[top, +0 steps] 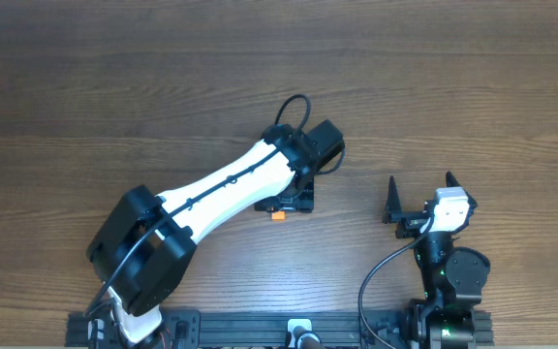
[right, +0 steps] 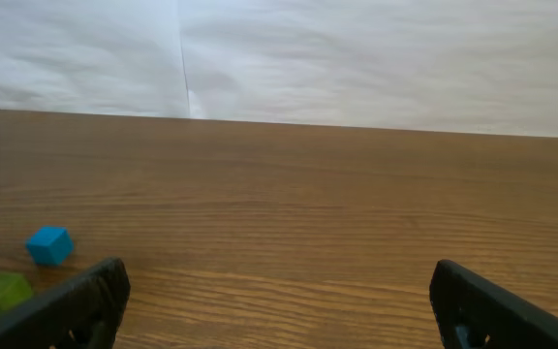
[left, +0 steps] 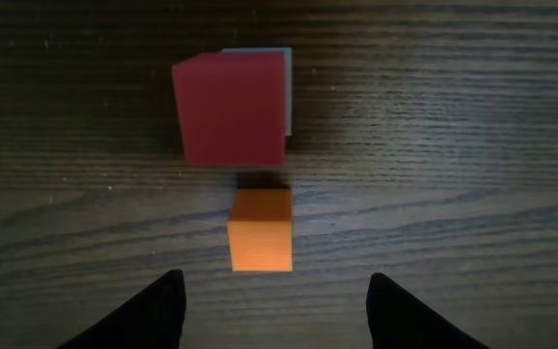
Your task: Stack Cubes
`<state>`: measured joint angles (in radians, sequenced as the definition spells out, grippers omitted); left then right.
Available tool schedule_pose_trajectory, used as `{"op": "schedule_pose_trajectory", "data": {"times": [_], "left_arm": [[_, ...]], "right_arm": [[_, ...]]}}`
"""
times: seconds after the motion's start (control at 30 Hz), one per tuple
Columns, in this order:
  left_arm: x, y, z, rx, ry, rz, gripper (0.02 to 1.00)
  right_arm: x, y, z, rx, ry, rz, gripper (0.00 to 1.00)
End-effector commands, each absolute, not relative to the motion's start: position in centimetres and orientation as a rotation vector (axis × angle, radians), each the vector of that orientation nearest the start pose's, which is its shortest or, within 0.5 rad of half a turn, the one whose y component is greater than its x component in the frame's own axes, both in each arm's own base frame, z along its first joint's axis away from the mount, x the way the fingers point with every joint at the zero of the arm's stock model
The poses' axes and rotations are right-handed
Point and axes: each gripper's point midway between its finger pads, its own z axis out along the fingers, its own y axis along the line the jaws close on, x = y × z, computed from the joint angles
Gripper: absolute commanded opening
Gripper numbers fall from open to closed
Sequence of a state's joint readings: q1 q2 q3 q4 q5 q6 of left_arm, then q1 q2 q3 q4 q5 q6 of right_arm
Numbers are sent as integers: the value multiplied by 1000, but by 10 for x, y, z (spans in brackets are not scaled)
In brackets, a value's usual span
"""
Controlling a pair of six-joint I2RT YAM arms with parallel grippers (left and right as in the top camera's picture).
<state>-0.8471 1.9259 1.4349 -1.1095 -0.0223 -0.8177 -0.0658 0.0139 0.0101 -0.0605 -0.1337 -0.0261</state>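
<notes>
A big red cube (left: 232, 109) rests on a pale blue cube (left: 287, 89), of which just an edge shows. A small orange cube (left: 261, 230) lies on the table just in front of them, apart from the stack. My left gripper (left: 274, 315) hangs open above the table, its fingers either side of the orange cube's line and short of it. In the top view the left gripper (top: 286, 204) is near mid-table with the orange cube (top: 277, 215) peeking out beside it. My right gripper (top: 420, 192) stands open and holds nothing.
A small blue cube (right: 48, 244) and a green cube (right: 0, 291) lie on the wooden table (top: 114, 87) off to one side of the right gripper (right: 279, 320). A white wall (right: 356, 58) stands beyond the table's far edge.
</notes>
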Motion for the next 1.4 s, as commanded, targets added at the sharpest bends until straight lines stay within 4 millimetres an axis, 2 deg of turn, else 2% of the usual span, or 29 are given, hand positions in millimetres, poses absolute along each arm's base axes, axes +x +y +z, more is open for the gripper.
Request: {"op": "schedule_pose_trajectory", "data": {"times": [0.03, 0.17, 0.73, 0.9, 1.2, 1.4], "left_arm": [[223, -254, 44, -34, 3161, 57, 599], [220, -255, 30, -39, 3162, 26, 601], [222, -255, 16, -46, 3158, 15, 560], [222, -252, 8, -54, 3174, 46, 487], [221, -248, 3, -66, 3186, 70, 424], [221, -245, 0, -76, 3188, 74, 308]], "right_arm": [[246, 8, 159, -75, 1633, 49, 993], [246, 8, 159, -75, 1633, 49, 991], [246, 8, 159, -75, 1633, 49, 993], [246, 8, 159, -75, 1633, 49, 991], [246, 8, 159, -75, 1633, 49, 991], [246, 8, 159, -75, 1633, 49, 991]]}}
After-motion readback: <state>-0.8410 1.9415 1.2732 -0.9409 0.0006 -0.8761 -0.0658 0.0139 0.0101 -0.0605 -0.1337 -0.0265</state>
